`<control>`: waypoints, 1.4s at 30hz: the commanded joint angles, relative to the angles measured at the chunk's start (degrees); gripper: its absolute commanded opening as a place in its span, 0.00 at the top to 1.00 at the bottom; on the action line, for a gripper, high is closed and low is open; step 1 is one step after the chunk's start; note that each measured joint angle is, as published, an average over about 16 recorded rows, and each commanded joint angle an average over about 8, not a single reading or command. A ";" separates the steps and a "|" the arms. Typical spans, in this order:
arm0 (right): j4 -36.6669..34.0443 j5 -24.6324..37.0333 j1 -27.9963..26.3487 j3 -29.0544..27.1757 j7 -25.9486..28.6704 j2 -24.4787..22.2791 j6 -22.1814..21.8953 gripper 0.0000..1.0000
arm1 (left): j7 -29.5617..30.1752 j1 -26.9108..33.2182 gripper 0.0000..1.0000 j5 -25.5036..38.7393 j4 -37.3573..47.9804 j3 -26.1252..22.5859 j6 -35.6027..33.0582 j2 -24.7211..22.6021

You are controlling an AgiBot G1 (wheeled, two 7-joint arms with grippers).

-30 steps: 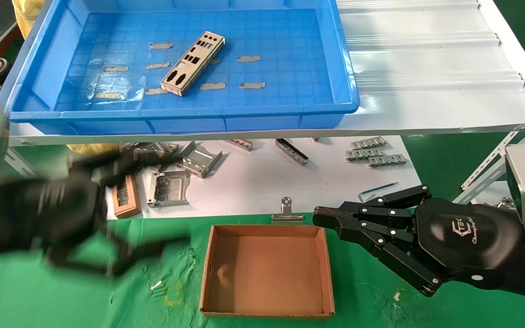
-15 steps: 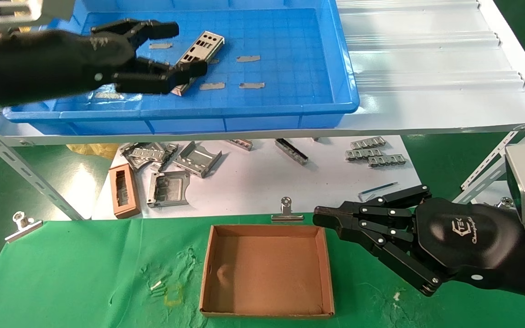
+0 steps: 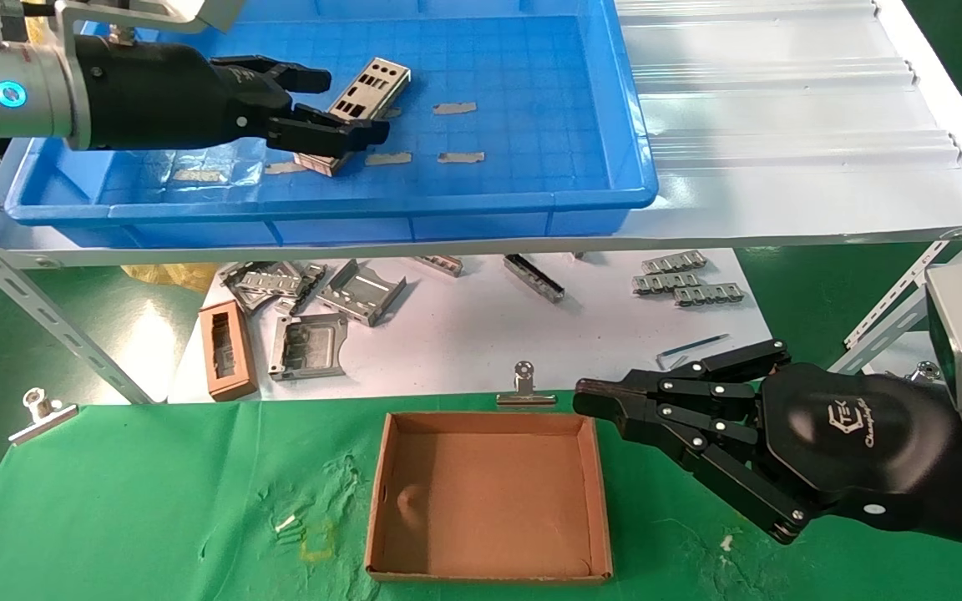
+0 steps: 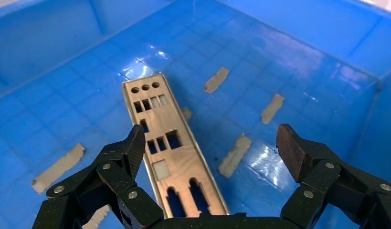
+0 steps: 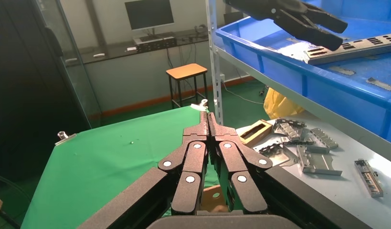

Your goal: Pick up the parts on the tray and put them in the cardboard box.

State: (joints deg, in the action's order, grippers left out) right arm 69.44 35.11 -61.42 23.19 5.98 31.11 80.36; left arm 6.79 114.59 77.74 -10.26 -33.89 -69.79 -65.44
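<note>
One silver punched metal plate (image 3: pixel 368 88) lies flat on the floor of the blue tray (image 3: pixel 481 199); it also shows in the left wrist view (image 4: pixel 172 152). My left gripper (image 3: pixel 351 107) is open and hovers just above the plate's near end, one finger (image 4: pixel 136 148) to each side of the plate. Nothing is between its jaws. The brown cardboard box (image 3: pixel 489 492) sits empty on the green cloth below. My right gripper (image 3: pixel 585 399) is shut and empty, parked by the box's far right corner.
Grey tape scraps (image 3: pixel 456 108) dot the tray floor. Under the shelf, on a white surface, lie bent grey brackets (image 3: pixel 310 344), clips (image 3: pixel 686 284) and a small brown block (image 3: pixel 226 349). Binder clips (image 3: pixel 525 386) pin the green cloth. A slanted shelf brace (image 3: pixel 47 317) runs at left.
My left arm moved level across to over the tray and now holds its open gripper over the plate's near end. The right arm has not moved.
</note>
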 commanded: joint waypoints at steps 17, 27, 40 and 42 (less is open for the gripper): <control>0.00 0.00 0.00 0.00 0.00 0.00 0.00 0.00 | -3.84 2.43 0.00 1.65 8.34 -0.92 7.00 -4.92; 0.00 0.00 0.00 0.00 0.00 0.00 0.00 0.00 | -3.26 2.40 0.83 1.70 10.09 -0.93 12.87 -6.61; 0.00 0.00 0.00 0.00 0.00 0.00 0.00 0.00 | -2.71 1.84 0.13 1.01 10.38 -0.45 15.40 -7.37; 0.00 0.00 0.00 0.00 0.00 0.00 0.00 0.00 | -2.81 1.75 0.00 0.95 10.30 -0.40 15.32 -7.36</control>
State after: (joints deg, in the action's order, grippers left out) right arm 69.44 35.11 -61.42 23.20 5.98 31.11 80.36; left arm 3.95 116.34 78.65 0.04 -34.26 -54.55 -72.77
